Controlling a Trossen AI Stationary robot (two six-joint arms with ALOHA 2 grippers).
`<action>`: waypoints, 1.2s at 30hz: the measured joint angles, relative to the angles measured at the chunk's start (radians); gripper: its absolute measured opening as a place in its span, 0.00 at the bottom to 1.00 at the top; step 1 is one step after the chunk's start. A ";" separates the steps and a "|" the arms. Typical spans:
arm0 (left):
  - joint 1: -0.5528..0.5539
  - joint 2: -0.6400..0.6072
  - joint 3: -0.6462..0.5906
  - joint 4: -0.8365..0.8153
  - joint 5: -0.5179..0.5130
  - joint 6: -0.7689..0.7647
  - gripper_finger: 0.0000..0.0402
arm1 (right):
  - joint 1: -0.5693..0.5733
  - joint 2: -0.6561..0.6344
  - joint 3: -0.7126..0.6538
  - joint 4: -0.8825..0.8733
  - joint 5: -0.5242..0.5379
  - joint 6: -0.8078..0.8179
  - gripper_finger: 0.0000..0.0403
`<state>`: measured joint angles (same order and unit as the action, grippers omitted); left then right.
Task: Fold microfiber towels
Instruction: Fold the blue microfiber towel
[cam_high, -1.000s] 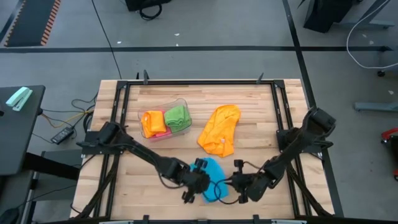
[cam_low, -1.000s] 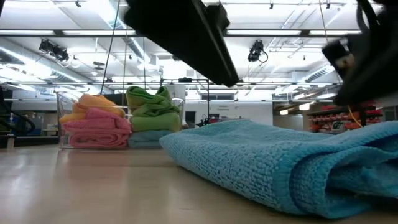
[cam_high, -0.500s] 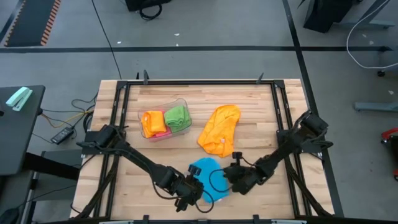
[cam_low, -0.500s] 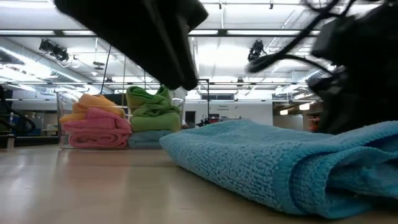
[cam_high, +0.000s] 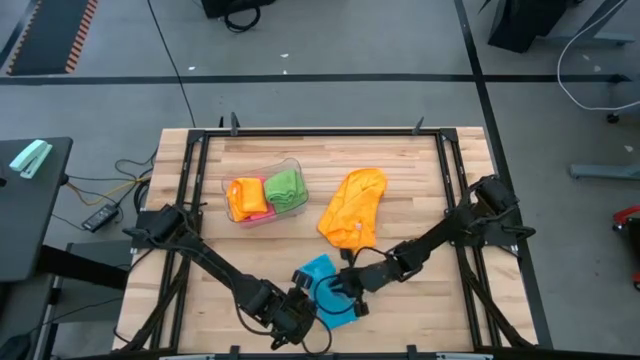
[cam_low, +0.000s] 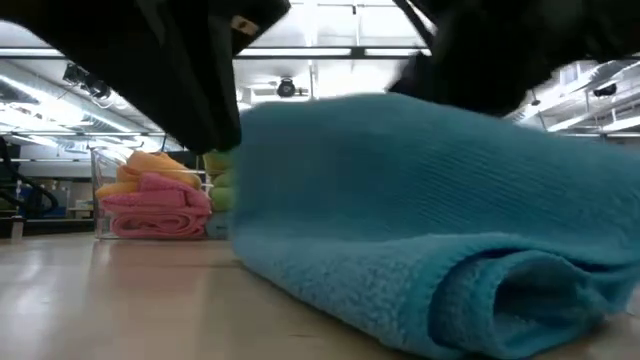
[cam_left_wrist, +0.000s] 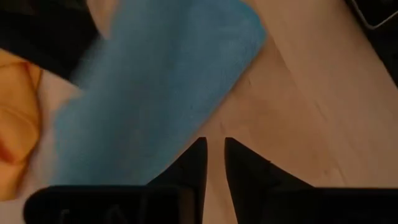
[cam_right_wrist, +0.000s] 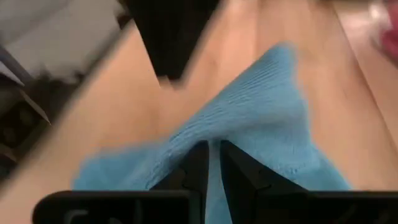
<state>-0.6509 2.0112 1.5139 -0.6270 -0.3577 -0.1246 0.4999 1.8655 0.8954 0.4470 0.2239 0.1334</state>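
Note:
A sky-blue towel (cam_high: 318, 279) lies near the table's front edge, one part raised over the rest (cam_low: 420, 220). My right gripper (cam_high: 338, 290) is shut on it, reaching in from the table's right. My left gripper (cam_high: 302, 311) stands at the towel's near-left side. Its fingers (cam_left_wrist: 214, 152) are shut to a slit over bare wood beside the towel's edge (cam_left_wrist: 155, 93), with nothing between them. An orange towel (cam_high: 352, 208) lies crumpled farther back. Folded orange, pink and green towels sit in a clear tub (cam_high: 264, 193). My right gripper pinches a raised ridge of the blue towel (cam_right_wrist: 219, 132) between its two fingers. It comes slanting down from the table's right. The cloth rises to the fingertips and spreads out beyond them. The held part is lifted over the rest, which lies on the table (cam_low: 330, 290).
Black frame rails (cam_high: 320, 131) run along the table's edges. The tub (cam_low: 150, 195) stands at the back left. Bare wood (cam_high: 420, 180) shows to the right of the orange towel and along the left side.
My right gripper has gone toward the table's left with the blue towel's edge. That part has been lifted and brought over the rest, which has stayed on the table. My left gripper has moved off the towel toward the near-left corner.

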 joint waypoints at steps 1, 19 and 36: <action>-0.004 -0.009 0.000 0.000 -0.011 0.001 0.15 | -0.004 0.017 0.019 -0.005 -0.021 -0.015 0.12; 0.015 -0.014 0.000 0.062 -0.093 0.038 0.38 | 0.055 0.045 0.227 -0.376 0.017 -0.031 0.12; -0.026 0.102 0.000 0.098 -0.099 0.109 0.62 | 0.151 -0.035 0.191 -0.669 0.254 0.148 0.12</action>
<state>-0.6769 2.1128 1.5139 -0.5286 -0.4563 -0.0151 0.6511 1.8305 1.0866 -0.2216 0.4783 0.2819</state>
